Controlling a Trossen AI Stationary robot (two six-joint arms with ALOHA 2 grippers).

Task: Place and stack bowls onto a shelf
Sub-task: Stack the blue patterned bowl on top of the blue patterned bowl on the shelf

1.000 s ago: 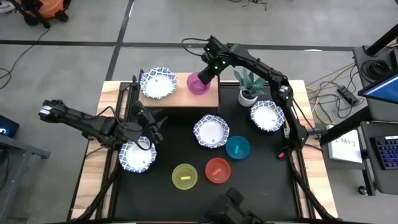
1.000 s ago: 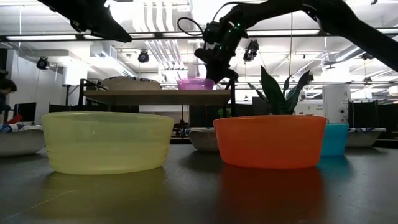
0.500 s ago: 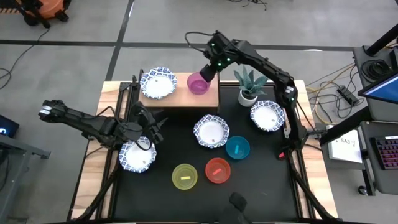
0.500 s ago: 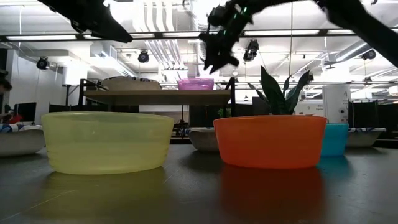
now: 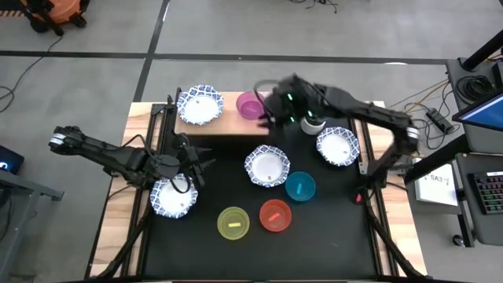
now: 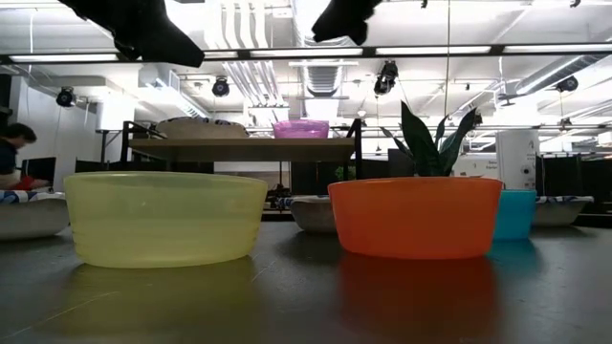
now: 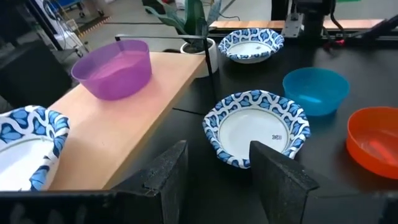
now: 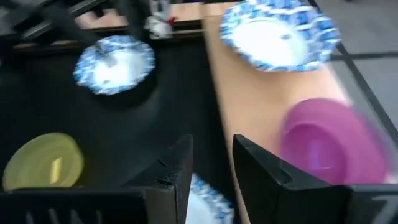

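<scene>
The light-wood shelf [image 5: 228,122] carries a white blue-rimmed bowl [image 5: 200,104] and the purple bowl [image 5: 250,104], each resting on its base. My right gripper [image 5: 269,108] is open just right of the purple bowl [image 8: 329,140], well above it, with nothing between its fingers [image 8: 211,168]. My left gripper [image 5: 198,159] hangs open over the table left of centre, just beyond the white bowl [image 5: 173,196]. On the table stand three other white bowls [image 5: 267,165] [image 5: 338,145], plus the teal [image 5: 300,187], red [image 5: 275,215] and yellow [image 5: 233,222] bowls.
A potted plant in a white pot [image 5: 314,118] stands just right of the shelf, close to my right arm. The shelf's middle between its two bowls is bare wood [image 7: 124,134]. A person [image 6: 14,158] shows in the room far behind the table.
My right gripper has let go of the purple bowl's rim, risen well above the shelf and swung a little toward the table's right and near side. The purple bowl stays on the shelf where it was set.
</scene>
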